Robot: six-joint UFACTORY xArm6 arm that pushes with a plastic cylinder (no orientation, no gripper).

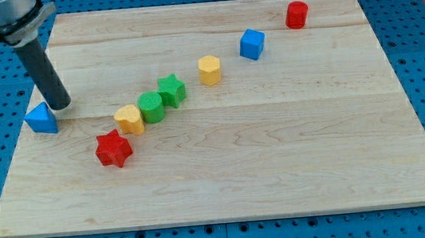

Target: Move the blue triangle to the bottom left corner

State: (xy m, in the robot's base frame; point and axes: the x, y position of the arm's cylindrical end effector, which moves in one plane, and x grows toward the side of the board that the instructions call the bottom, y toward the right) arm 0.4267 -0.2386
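While the blue triangle [41,119] sits near the view's left edge of the table [278,175], about halfway down, it has yet to reach the bottom left corner. My tip [62,105] stands just beside it, at its upper right in the view, close enough that I cannot tell whether they touch. No claw exists on this arm, only the dark rod, so there is nothing to call wide or narrow.

Judging from this, the push should run toward the view's bottom and slightly left. Better to have my tip behind the triangle's top side, centred on it, so the block slides straight and does not spin off the rod. The left edge is close, so a push angled too far left risks sending the block off the table.

Nearest neighbours lie to the right: a red star [114,149], a yellow block [130,119], a green cylinder [151,107] and a green star [171,90]. All are well clear of the path.
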